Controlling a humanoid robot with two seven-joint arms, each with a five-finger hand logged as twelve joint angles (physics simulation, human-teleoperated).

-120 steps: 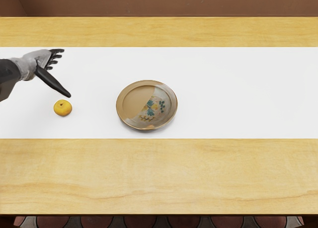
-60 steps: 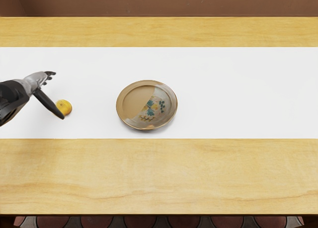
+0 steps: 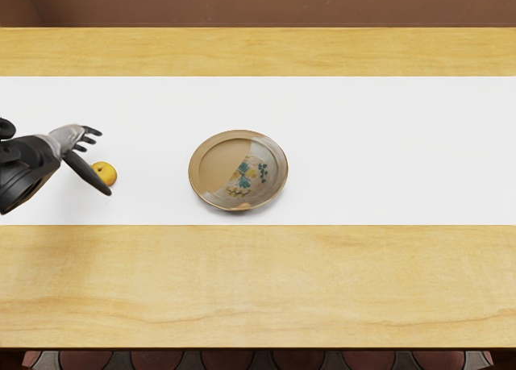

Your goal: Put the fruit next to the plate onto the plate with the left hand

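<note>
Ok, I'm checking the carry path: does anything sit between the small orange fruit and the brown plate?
Nothing visible does. Only bare white table runner lies between the small round orange fruit and the brown patterned ceramic plate. The left hand is at the fruit's left side.

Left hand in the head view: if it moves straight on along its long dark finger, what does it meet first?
Most likely the fruit: the long dark finger of the left hand crosses the fruit's left edge in the picture. Depth is unclear, so it may pass just in front.
</note>
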